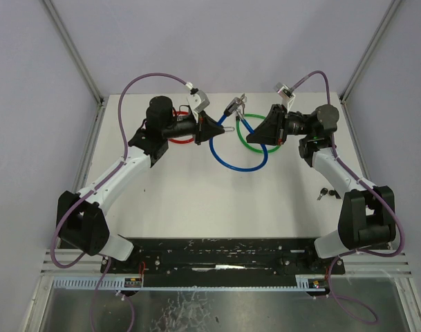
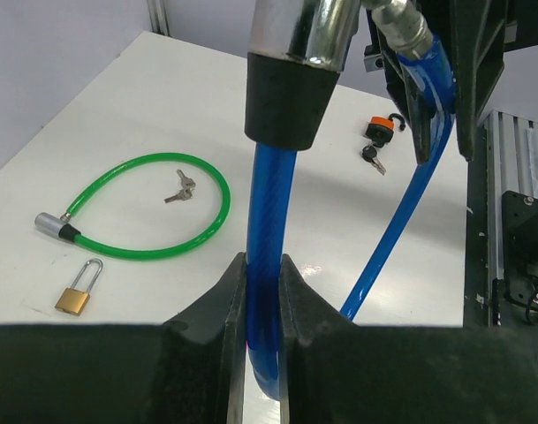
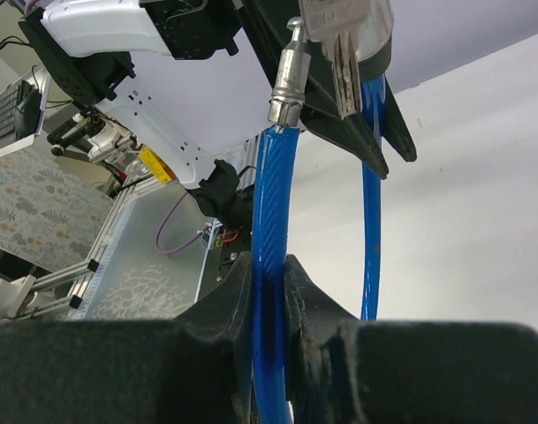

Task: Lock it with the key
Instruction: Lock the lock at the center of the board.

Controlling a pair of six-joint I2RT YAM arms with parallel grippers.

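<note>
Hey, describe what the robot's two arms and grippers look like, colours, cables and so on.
Both arms are alike: the left arm and right arm have white links between bulky black joint housings. A purple cable loops along each. The left gripper and right gripper are black and wedge-shaped, each with a small white camera module at the wrist. No markings are legible.
</note>
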